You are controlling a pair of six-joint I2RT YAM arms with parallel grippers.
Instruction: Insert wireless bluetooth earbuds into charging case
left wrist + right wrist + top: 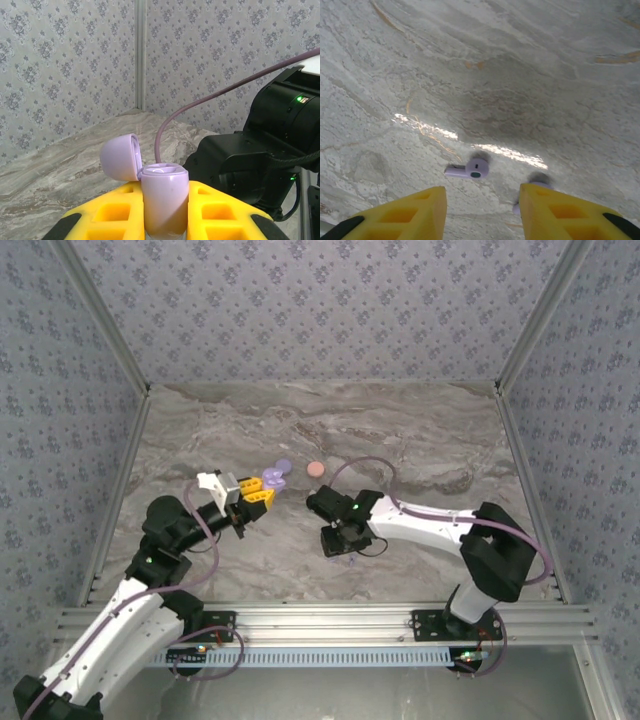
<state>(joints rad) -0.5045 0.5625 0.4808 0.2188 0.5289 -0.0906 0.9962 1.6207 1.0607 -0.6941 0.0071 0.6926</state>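
Note:
My left gripper (262, 488) is shut on a lilac charging case (164, 200), held upright between the yellow fingers (220, 207). Its lid (120, 157) is swung open to the left, and the case (274, 476) hangs above the table. My right gripper (482, 197) points down at the table, about half open. A lilac stemmed earbud (470, 171) lies on the marble just ahead of the gap, stem to the left, touching neither finger. A second lilac earbud (536, 183) lies partly hidden behind the right finger (555, 210).
A round pale pink case (316, 468) lies shut on the marble table (420, 440) just right of the lilac case. The right arm's black wrist (260, 160) sits close in front of the left gripper. Patterned walls enclose the table on three sides.

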